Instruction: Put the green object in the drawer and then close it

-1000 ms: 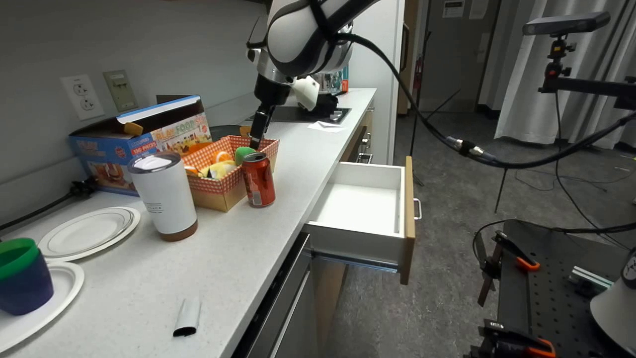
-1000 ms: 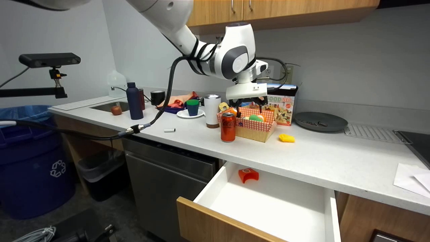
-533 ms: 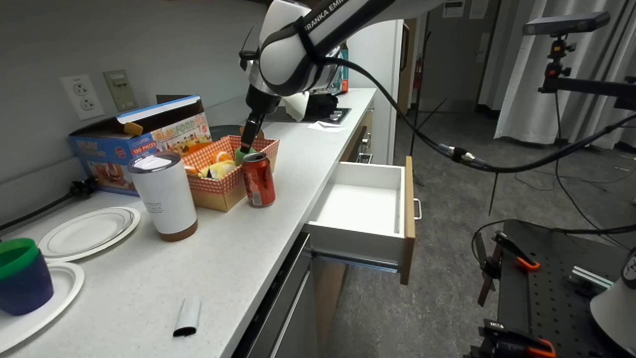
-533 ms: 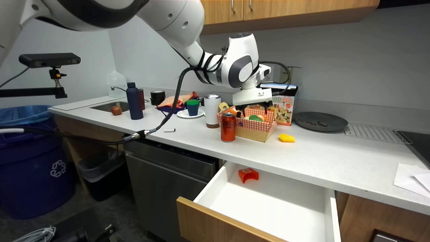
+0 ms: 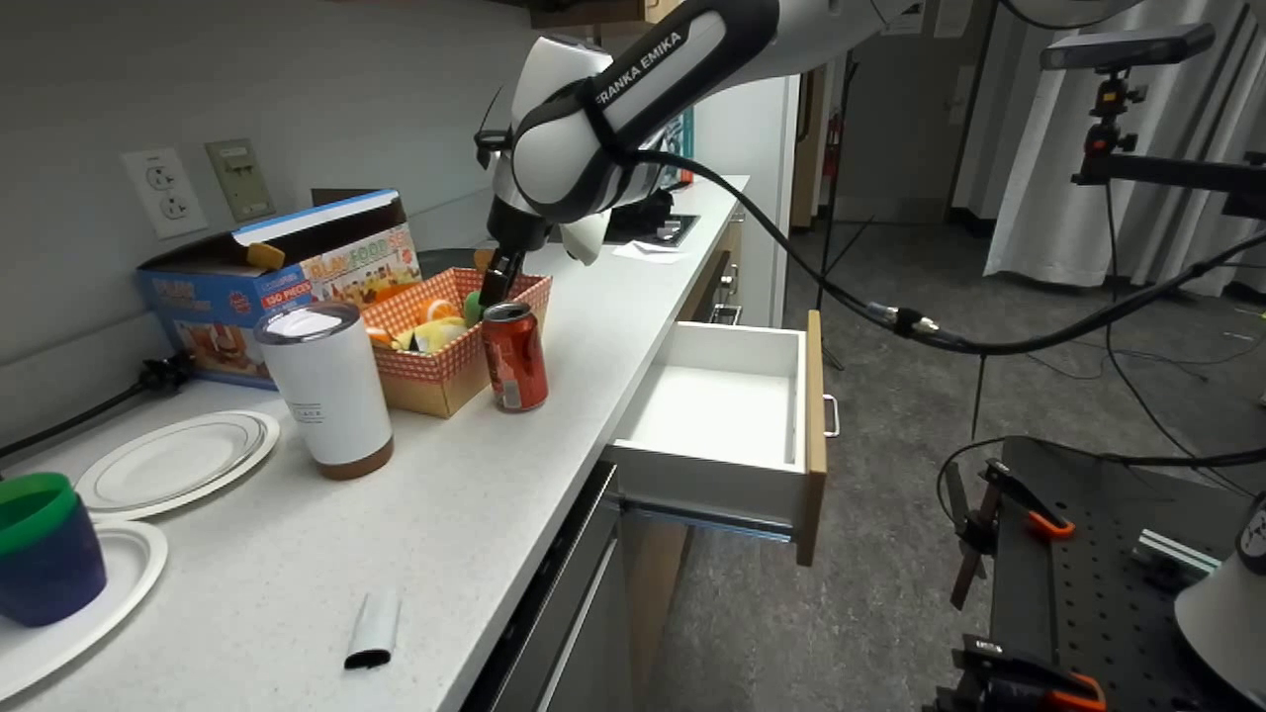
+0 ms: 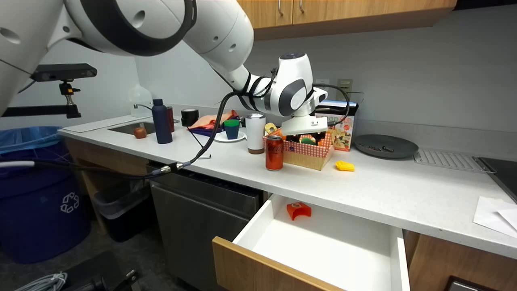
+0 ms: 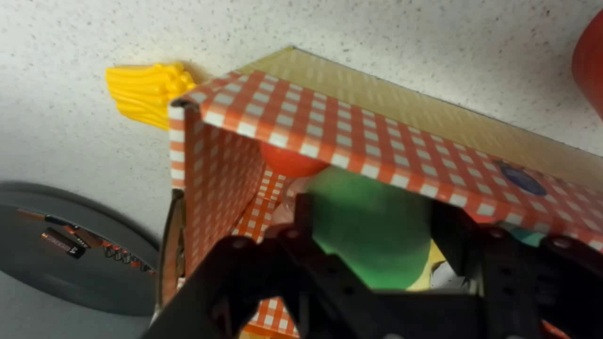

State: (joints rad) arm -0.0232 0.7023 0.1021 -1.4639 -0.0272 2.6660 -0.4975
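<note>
The green object (image 7: 384, 263) lies in the red-checked box (image 7: 320, 113), among other toy food. It shows in both exterior views (image 5: 473, 309) (image 6: 308, 141), partly hidden by the gripper and box. My gripper (image 7: 370, 209) is down in the box with its fingers on either side of the green object. The fingers are closer together than before, and whether both pads touch it is not clear. The drawer (image 6: 270, 258) stands open below the counter, its white inside holding a red piece (image 6: 298, 210). The drawer also shows in an exterior view (image 5: 815, 425).
A red can (image 6: 274, 153) stands close against the box front. A white tumbler (image 5: 324, 396) and a play-food carton (image 5: 287, 282) are beside and behind it. A yellow toy (image 7: 143, 92) and a dark pan (image 7: 80, 263) lie by the box.
My gripper has come down from above the box to around the green object. The box has shifted slightly. The drawer and the red can have not moved.
</note>
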